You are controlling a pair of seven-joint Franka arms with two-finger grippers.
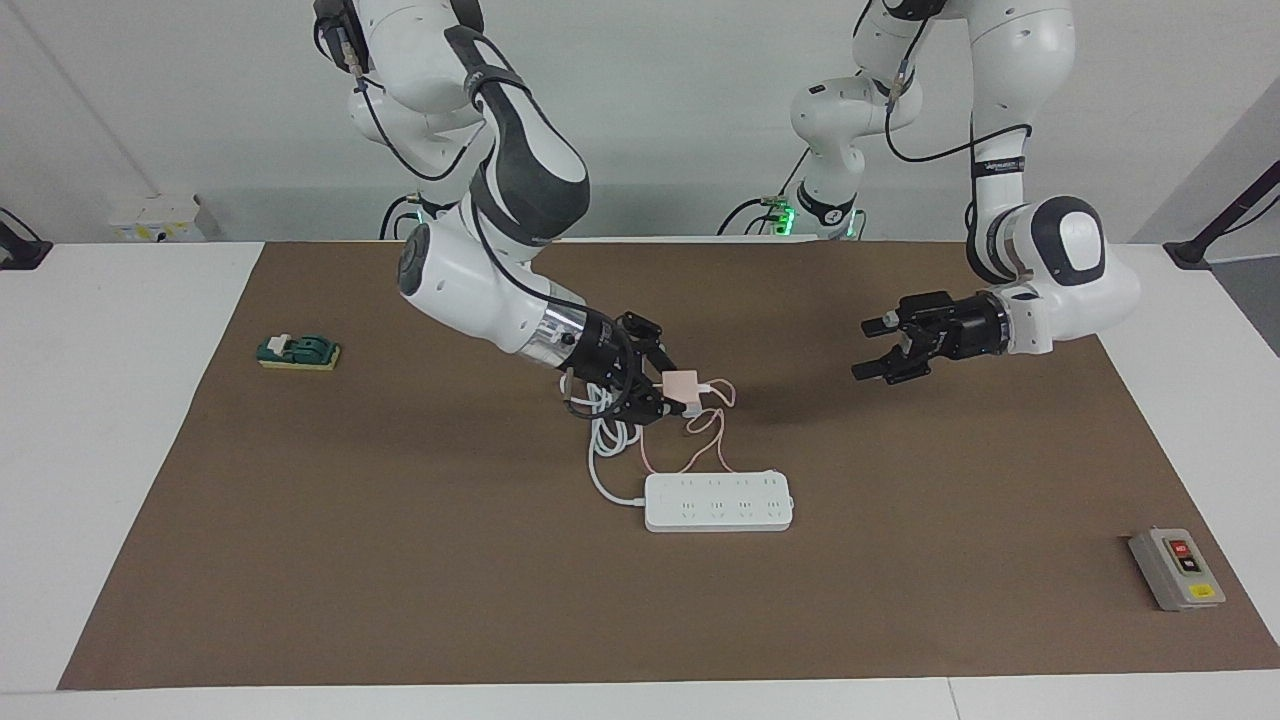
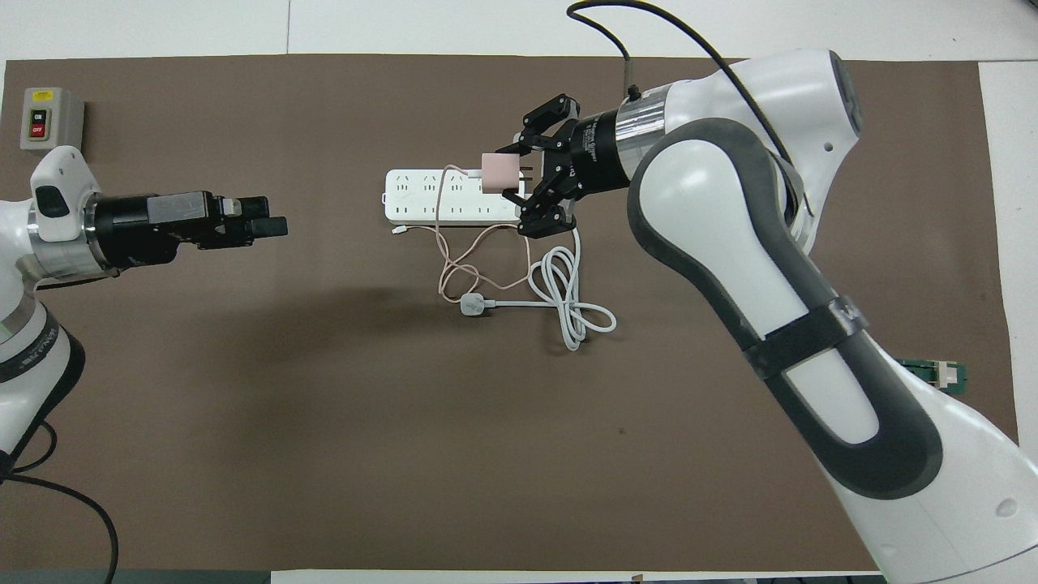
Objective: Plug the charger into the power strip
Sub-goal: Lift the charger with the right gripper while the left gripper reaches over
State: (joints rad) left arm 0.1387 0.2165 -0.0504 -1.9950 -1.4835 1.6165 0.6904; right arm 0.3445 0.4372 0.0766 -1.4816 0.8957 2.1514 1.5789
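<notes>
My right gripper (image 1: pixel 672 392) is shut on the charger (image 1: pixel 683 384), a small pale-pink cube, and holds it up in the air. In the overhead view the charger (image 2: pixel 497 171) is over the power strip's (image 2: pixel 438 197) end toward the right arm, with its prongs pointing back at the right gripper (image 2: pixel 519 175). Its thin pink cable (image 1: pixel 703 440) hangs down and loops on the mat beside the long white power strip (image 1: pixel 718 502). My left gripper (image 1: pixel 866 349) is open and empty, and moves above the mat toward the left arm's end, apart from the strip; it also shows in the overhead view (image 2: pixel 272 227).
The strip's thick white cord (image 2: pixel 568 308) with a white three-pin plug (image 2: pixel 471 305) lies coiled nearer to the robots than the strip. A grey button box (image 1: pixel 1176 568) sits at the mat's corner toward the left arm's end. A small green object (image 1: pixel 298 352) lies toward the right arm's end.
</notes>
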